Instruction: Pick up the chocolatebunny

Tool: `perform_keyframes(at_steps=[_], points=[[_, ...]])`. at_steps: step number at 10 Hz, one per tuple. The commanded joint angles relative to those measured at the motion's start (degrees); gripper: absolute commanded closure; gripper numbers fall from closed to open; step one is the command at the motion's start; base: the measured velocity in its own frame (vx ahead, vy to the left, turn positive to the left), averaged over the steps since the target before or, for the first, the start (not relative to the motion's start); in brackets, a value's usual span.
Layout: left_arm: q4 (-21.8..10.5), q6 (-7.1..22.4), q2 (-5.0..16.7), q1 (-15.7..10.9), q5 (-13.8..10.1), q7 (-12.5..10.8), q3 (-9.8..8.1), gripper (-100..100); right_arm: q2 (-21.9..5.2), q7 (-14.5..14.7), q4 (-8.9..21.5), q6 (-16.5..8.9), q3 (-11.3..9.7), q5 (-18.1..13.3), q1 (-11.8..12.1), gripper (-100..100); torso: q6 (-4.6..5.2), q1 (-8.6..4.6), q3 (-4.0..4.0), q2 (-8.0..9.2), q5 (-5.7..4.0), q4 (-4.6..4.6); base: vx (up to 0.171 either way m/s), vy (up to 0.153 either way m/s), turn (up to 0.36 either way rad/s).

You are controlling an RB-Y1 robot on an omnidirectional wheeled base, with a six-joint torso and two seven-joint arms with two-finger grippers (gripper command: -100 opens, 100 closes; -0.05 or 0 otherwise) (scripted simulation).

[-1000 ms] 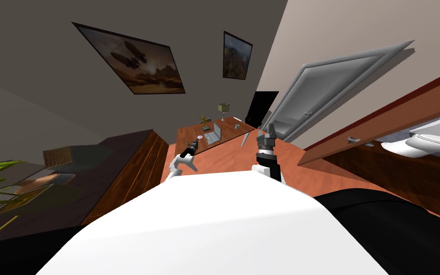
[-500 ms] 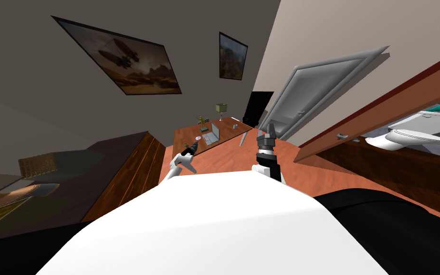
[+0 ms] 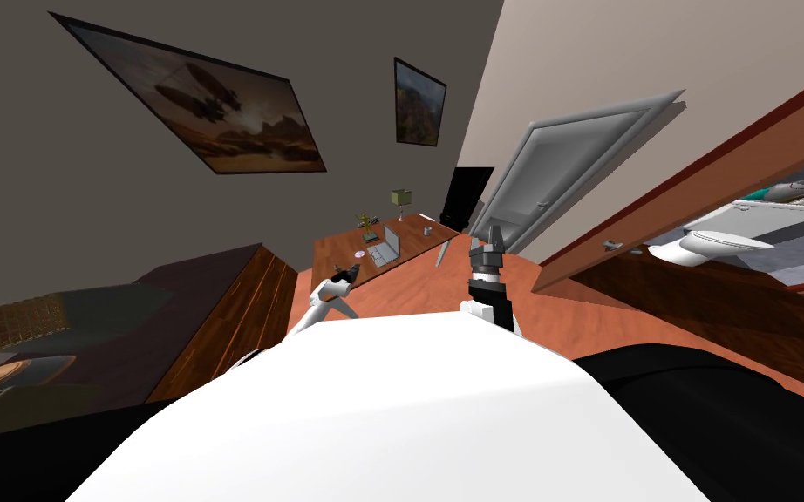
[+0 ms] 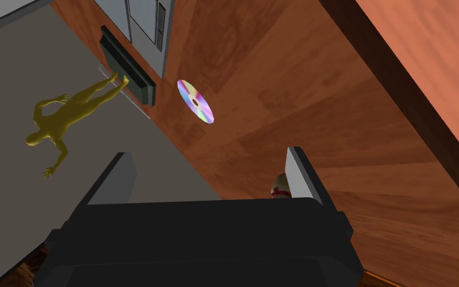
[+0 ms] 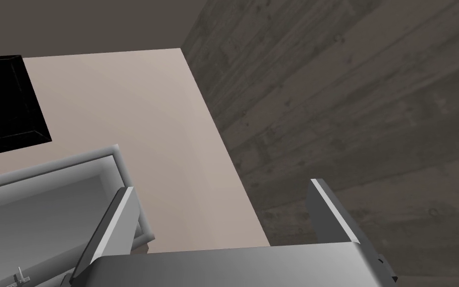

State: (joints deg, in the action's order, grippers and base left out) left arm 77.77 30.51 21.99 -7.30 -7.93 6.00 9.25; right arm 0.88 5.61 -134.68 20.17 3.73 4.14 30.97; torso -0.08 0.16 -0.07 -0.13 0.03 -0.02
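Right now the left gripper (image 4: 208, 155) hangs over the near end of the wooden desk (image 4: 298, 99), its two fingers spread wide with nothing between them. The chocolate bunny (image 4: 279, 185) seems to be the small pale lump with a red band that peeks out above the gripper's dark body. It stands on the desk just inside the finger farther from the gold figurine (image 4: 59, 124), and most of it is hidden, so I cannot tell which way it faces. A shiny disc (image 4: 195, 101) lies further along the desk, well apart from the bunny, and beyond it is the grey laptop (image 4: 144, 25). The right gripper (image 5: 222, 188) is held up in front of me, fingers also spread and holding nothing. To do the reach well, I judge the left hand should first shift sideways until the bunny sits midway between the fingers. Then it can ease forward so both blades flank the bunny before closing gently. Closing from here would likely clip it with one finger and knock it over.
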Motion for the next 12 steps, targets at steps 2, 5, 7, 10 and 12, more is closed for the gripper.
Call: perform_keyframes(at_steps=[2, 5, 7, 10, 12], points=[[-3.7, 2.1, 1.2, -1.7, -0.7, 1.5, 0.39, -100, 0.0, 0.0, 0.0, 0.0, 0.0, 0.0, 0.0, 0, 0.03, 0.02, -0.02, -0.04, 0.00, 0.00, 0.040, 0.026, -0.081], [-8.1, 6.0, 3.6, -3.8, -1.7, 4.3, 0.99, -100, 0.0, 0.0, 0.0, 0.0, 0.0, 0.0, 0.0, 0, 0.00, 0.05, -0.01, -0.02, 0.01, 0.00, 0.042, 0.033, -0.065], [-11.6, 7.7, 4.8, -4.8, -2.1, 5.6, 1.25, -100, 0.0, 0.0, 0.0, 0.0, 0.0, 0.0, 0.0, 0, 0.00, 0.15, -0.10, -0.18, 0.02, -0.03, 0.081, 0.058, -0.080], [-16.0, 10.8, 7.1, -6.4, -3.0, 8.2, 1.70, -100, 0.0, 0.0, 0.0, 0.0, 0.0, 0.0, 0.0, 0, -0.01, 0.05, -0.06, -0.10, 0.02, -0.03, 0.057, 0.036, -0.053], [-17.7, 12.1, 8.2, -7.2, -3.4, 9.4, 1.87, -100, 0.0, 0.0, 0.0, 0.0, 0.0, 0.0, 0.0, 0, 0.00, 0.03, -0.04, -0.07, 0.01, -0.01, 0.052, 0.039, -0.048]])
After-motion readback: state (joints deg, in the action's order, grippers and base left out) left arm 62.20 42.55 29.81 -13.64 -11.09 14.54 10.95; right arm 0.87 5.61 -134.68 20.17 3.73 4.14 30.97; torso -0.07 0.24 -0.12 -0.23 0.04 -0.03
